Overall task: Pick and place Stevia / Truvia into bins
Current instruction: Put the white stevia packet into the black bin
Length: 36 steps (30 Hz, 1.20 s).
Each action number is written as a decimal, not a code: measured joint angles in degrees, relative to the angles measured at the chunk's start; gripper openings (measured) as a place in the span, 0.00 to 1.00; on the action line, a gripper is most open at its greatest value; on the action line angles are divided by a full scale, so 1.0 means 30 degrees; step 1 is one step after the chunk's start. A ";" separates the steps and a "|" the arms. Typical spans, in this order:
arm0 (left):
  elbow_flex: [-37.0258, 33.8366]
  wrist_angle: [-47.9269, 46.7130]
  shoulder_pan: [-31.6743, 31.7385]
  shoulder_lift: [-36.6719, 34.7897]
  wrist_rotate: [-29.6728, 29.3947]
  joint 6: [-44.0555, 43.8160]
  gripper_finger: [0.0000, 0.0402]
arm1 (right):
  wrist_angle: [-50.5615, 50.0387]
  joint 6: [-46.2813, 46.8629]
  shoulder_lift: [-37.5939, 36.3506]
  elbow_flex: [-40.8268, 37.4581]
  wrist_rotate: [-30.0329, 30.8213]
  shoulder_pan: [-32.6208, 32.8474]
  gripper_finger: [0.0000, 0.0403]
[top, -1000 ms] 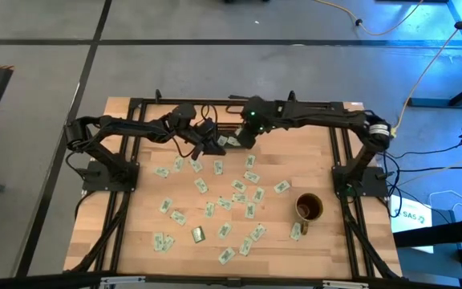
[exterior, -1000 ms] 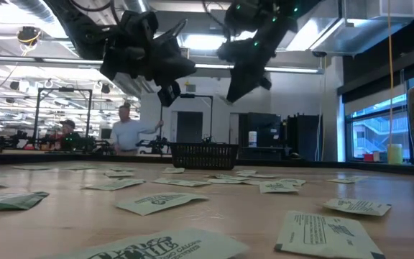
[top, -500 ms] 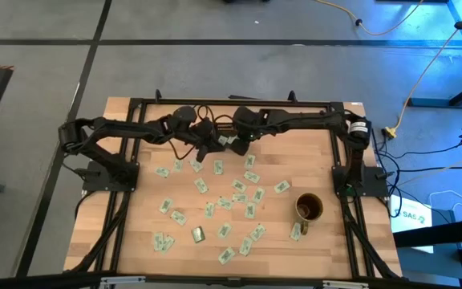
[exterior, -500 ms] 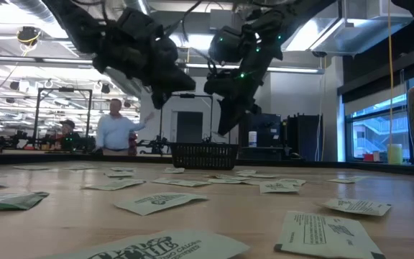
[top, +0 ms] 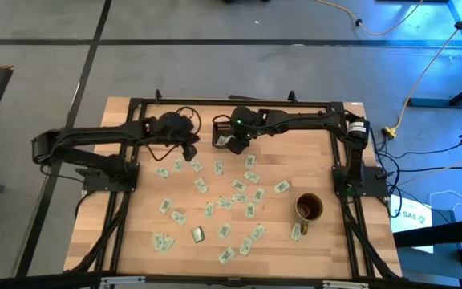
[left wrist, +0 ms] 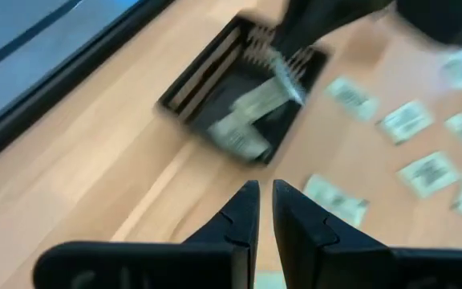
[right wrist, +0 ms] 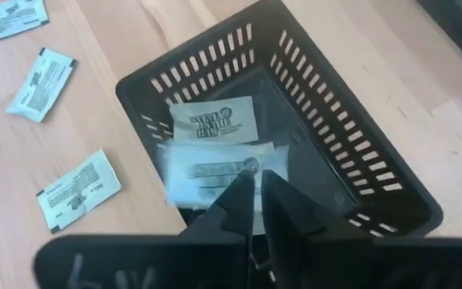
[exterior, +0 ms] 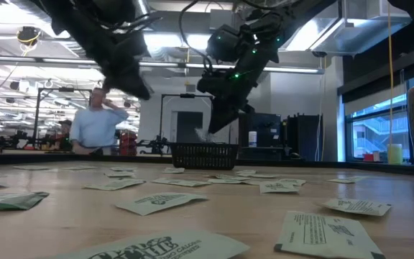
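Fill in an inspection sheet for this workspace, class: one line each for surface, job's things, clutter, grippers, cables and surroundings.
Surface: pale wooden table top in a black metal frame.
Job's things: small black slatted plastic bin at the table's far edge, holding pale green and white paper sweetener packets; many more packets lie scattered flat across the table's middle.
Clutter: round brownish-gold mug, upright, on the right side.
Grippers: right gripper hangs just over the bin, fingers nearly together, a packet just below them; left gripper is beside the bin, fingers nearly together, empty.
Cables: yellow cable on the floor, right of the table.
Surroundings: grey floor; a person stands in the room behind.
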 joint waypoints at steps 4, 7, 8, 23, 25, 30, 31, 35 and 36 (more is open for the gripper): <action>0.0000 -0.1594 -0.0154 -0.0231 -0.0728 -0.0686 0.08 | 0.0142 -0.0002 0.0000 0.0000 0.0010 -0.0075 0.12; 0.0000 -0.2033 -0.0149 -0.0246 -0.0704 -0.0776 0.08 | 0.0161 0.0000 0.0000 0.0000 0.0115 -0.0075 0.14; 0.0000 -0.2283 -0.0156 -0.0246 -0.0704 -0.0780 0.08 | 0.0173 -0.0001 0.0000 0.0000 0.0134 -0.0083 0.14; -0.0809 -0.7110 -0.0229 -0.0231 -0.0686 -0.2586 0.08 | -0.2509 -0.0467 -0.2905 0.0000 -0.0012 -0.0235 0.15; -0.0809 -0.7041 -0.0229 -0.0231 -0.0672 -0.2632 0.08 | -0.2588 -0.0532 -0.3092 0.0000 -0.0001 -0.0344 0.15; -0.0809 -0.7055 -0.0229 -0.0204 -0.0685 -0.2288 0.08 | -0.2583 -0.0576 -0.3228 0.0000 0.0010 -0.0476 0.15; -0.0809 -0.7062 -0.0229 -0.0190 -0.0685 -0.2288 0.08 | -0.2597 -0.0583 -0.3228 0.0000 0.0004 -0.0463 0.15; -0.0809 -0.7055 -0.0229 -0.0180 -0.0665 -0.2432 0.08 | -0.2582 -0.0583 -0.3228 0.0000 -0.0005 -0.0447 0.15; -0.0809 -0.7055 -0.0229 -0.0180 -0.0628 -0.2479 0.08 | -0.2581 -0.0584 -0.3228 0.0000 -0.0005 -0.0447 0.15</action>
